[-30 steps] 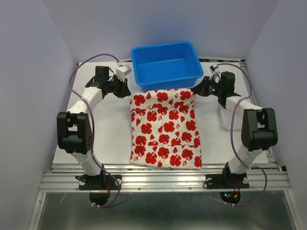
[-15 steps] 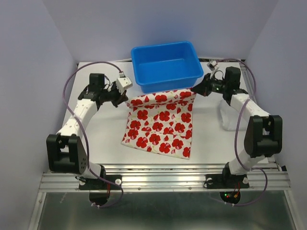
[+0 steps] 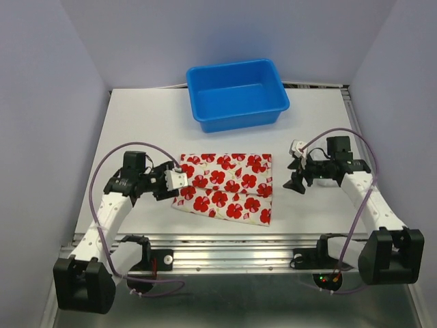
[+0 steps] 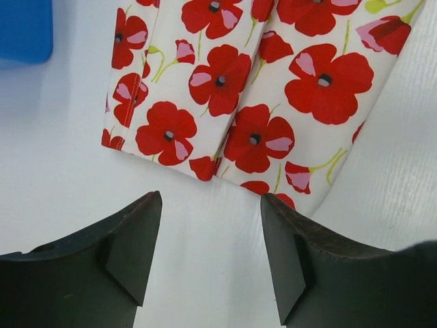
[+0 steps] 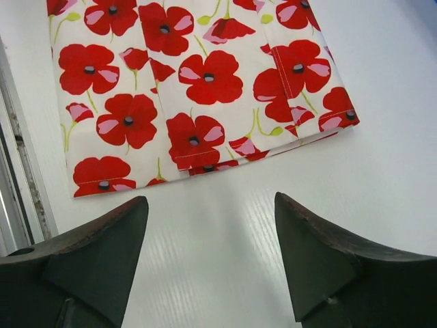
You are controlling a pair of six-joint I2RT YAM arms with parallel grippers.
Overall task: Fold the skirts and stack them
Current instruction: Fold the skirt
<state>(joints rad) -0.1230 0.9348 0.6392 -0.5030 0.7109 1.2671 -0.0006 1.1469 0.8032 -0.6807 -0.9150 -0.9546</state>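
The flowered skirt [image 3: 225, 188] now lies doubled over near the front edge of the tabletop [image 3: 136, 123], its far half brought down from beside the blue tub [image 3: 239, 117], where both arms pinched its corners a second ago. The left gripper [image 4: 210, 201] and the right gripper [image 5: 212, 205] have let go, jaws spread, one just off each side edge of the cloth.
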